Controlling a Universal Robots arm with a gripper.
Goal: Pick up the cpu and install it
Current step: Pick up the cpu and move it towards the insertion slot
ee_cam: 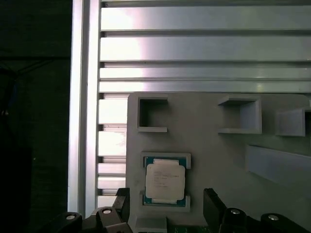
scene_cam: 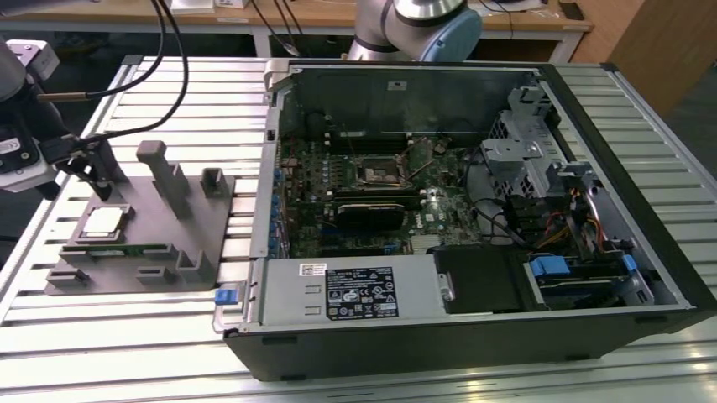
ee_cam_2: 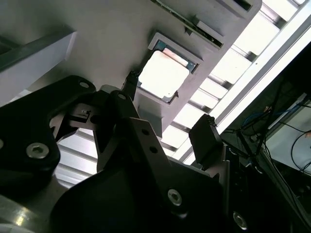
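The cpu [scene_cam: 103, 222] is a small silvery square lying flat in its recess on the grey plastic holder [scene_cam: 157, 227], at the exterior view's left. My gripper [scene_cam: 101, 189] hangs just above and behind it, open, holding nothing. In the first wrist view the cpu [ee_cam: 165, 181] lies a little ahead of my gripper [ee_cam: 166, 206], between the lines of the two dark fingertips [ee_cam: 211, 206]. The second wrist view shows the cpu [ee_cam_2: 163, 73] bright beyond my open gripper [ee_cam_2: 167, 114]. The black socket frame [scene_cam: 375, 173] sits on the motherboard inside the open computer case [scene_cam: 627, 185].
Upright grey posts [scene_cam: 168, 176] rise from the holder beside the cpu recess. A thin green memory stick [scene_cam: 117, 248] lies along the holder's near edge. The slatted metal table [scene_cam: 112, 336] runs under everything. The arm's base [scene_cam: 421, 25] stands behind the case.
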